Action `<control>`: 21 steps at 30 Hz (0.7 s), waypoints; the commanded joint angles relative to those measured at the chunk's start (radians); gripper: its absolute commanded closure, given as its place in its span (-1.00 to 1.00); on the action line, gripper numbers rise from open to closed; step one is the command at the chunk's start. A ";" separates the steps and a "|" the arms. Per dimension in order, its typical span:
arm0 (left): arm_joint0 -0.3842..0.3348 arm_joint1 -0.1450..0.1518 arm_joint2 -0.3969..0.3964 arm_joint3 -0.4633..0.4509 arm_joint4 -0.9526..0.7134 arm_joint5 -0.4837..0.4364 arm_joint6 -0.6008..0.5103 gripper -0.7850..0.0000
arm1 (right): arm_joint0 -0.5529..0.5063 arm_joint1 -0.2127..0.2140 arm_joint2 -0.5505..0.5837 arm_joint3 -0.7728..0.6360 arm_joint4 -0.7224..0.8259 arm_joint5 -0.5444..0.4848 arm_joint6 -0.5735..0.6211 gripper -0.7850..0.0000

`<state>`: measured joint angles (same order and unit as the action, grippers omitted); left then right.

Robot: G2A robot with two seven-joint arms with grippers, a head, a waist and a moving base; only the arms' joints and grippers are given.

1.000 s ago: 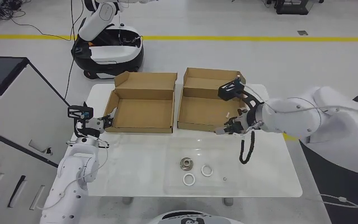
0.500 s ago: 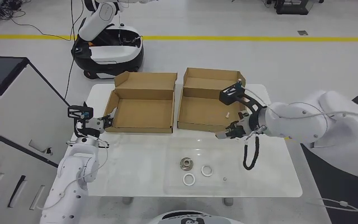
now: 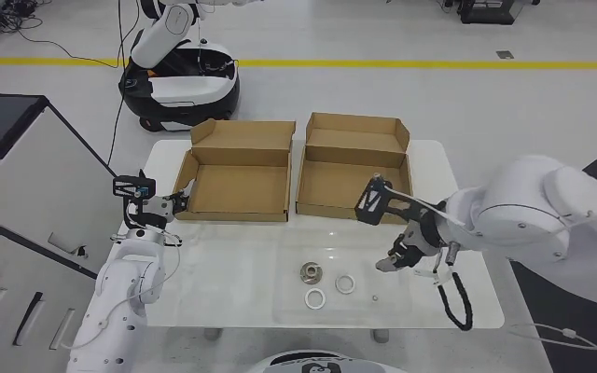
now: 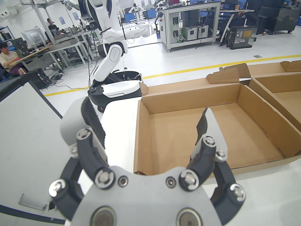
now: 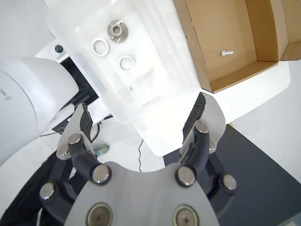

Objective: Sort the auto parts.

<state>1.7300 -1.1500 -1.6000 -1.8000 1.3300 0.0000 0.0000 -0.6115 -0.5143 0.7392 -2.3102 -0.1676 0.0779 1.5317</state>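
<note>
Right gripper (image 5: pixel 142 104) (image 3: pixel 387 264) wide open and empty, ribbed fingertips (image 5: pixel 85 118) set well apart; hanging over the right end of a clear plastic tray (image 5: pixel 150 24) that lies on the white table (image 3: pixel 233 270), in contact with none of the parts. In the tray, nearest that gripper, a tiny silvery fastener (image 5: pixel 129 89) (image 3: pixel 374 298) - too small to name more closely; next along, the nearer white ring (image 5: pixel 127 62) (image 3: pixel 345 283), lying flat; just apart from it, the farther white ring (image 5: pixel 101 47) (image 3: pixel 315 298), also flat; just beside that one, a grey metal flanged hub (image 5: pixel 117 31) (image 3: pixel 311 272), flange down and bore up. Beyond the tray's long side, the right cardboard box (image 5: pixel 195 41) (image 3: pixel 336 182), lid folded back, with one small pale bolt (image 5: pixel 226 53) lying on its floor near a corner, well apart from the tray's parts. Just beside it, toward the table's left, the left cardboard box (image 4: pixel 188 128) (image 3: pixel 233 182), likewise open-topped with its flap standing up at the far side. Left gripper (image 4: pixel 145 108) (image 3: pixel 182 199) open too and holding nothing - fingers (image 4: pixel 90 116) spread, held well above the table at its left edge, just beside the left box's outer wall and near its front corner; well apart from the tray and from the other arm.
</note>
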 commanded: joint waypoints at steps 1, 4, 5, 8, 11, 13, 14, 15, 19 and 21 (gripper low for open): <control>0.000 0.000 0.000 0.000 0.000 0.000 0.000 -1.00 | -0.006 0.003 -0.024 -0.008 -0.016 -0.034 0.004 -1.00; 0.000 0.000 0.000 0.000 0.000 0.000 0.000 -1.00 | -0.009 0.011 -0.078 -0.019 -0.052 -0.052 0.004 -1.00; 0.000 0.000 0.000 0.000 0.000 0.000 0.000 -1.00 | -0.008 0.013 -0.096 -0.024 -0.062 -0.054 0.004 -1.00; 0.000 0.000 0.000 0.000 0.000 0.000 0.000 -1.00 | -0.004 0.017 -0.158 -0.031 -0.091 -0.055 0.004 -1.00; 0.000 0.000 0.000 0.000 0.000 0.000 0.000 -1.00 | 0.009 0.016 -0.218 -0.030 -0.116 -0.045 0.004 -1.00; 0.000 0.000 0.000 0.000 0.000 0.000 0.000 -1.00 | 0.024 0.013 -0.260 -0.026 -0.126 -0.048 0.004 -1.00; 0.000 0.000 0.000 0.000 0.000 0.000 0.000 -1.00 | 0.033 0.011 -0.277 -0.023 -0.125 -0.046 0.004 -1.00; 0.000 0.000 0.000 0.000 0.000 0.000 0.000 -1.00 | 0.044 0.008 -0.297 -0.018 -0.133 -0.046 0.004 -1.00; 0.000 0.000 0.000 0.000 0.000 0.000 0.000 -1.00 | 0.093 -0.005 -0.368 0.000 -0.166 -0.027 0.004 -1.00; 0.000 0.000 0.000 0.000 0.000 0.000 0.000 -1.00 | 0.115 -0.017 -0.396 0.009 -0.156 -0.007 0.004 -1.00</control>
<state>1.7300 -1.1500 -1.6000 -1.8000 1.3300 0.0000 0.0000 -0.5086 -0.5249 0.3573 -2.3057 -0.3314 0.0601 1.5359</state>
